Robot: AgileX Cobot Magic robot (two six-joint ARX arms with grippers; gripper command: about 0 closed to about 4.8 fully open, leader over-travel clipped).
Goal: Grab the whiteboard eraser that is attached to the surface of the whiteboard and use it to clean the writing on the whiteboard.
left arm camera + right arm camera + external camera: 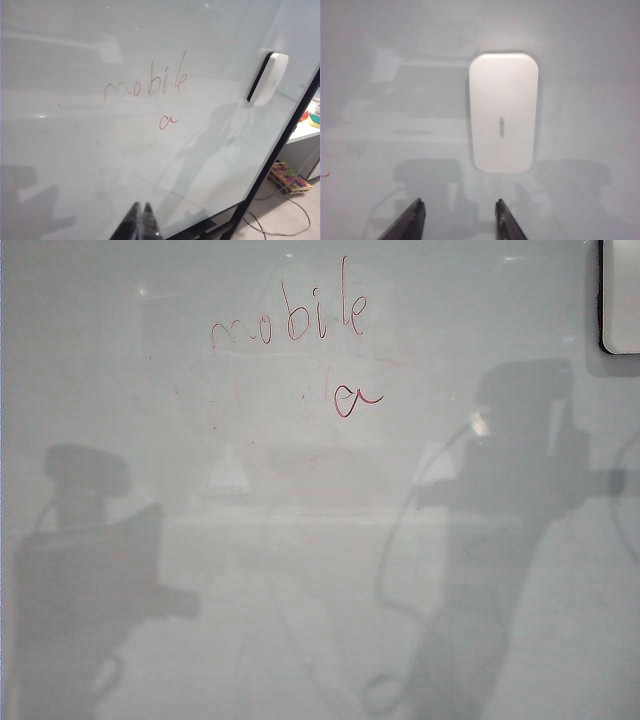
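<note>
our right gripper (457, 220) sits nearest the lens in the right wrist view, its two dark fingertips (412, 220) spread apart with only bare board between them, holding nothing. ahead of that gap, a little toward one finger's side and not yet touched, the whiteboard eraser (503, 112) clings flat to the whiteboard (380, 60); we judge it is parked there, clear of the text, so it can be picked straight off the surface. we seem to face the board squarely, lined up for an approach, and the jaws may need to widen to span it. our left gripper (141, 222) shows only its tips, which look pressed together, hanging back from the board. the writing (146, 86), red "mobile" with a looped "a" under it, lies well ahead of those tips, unwiped.
</note>
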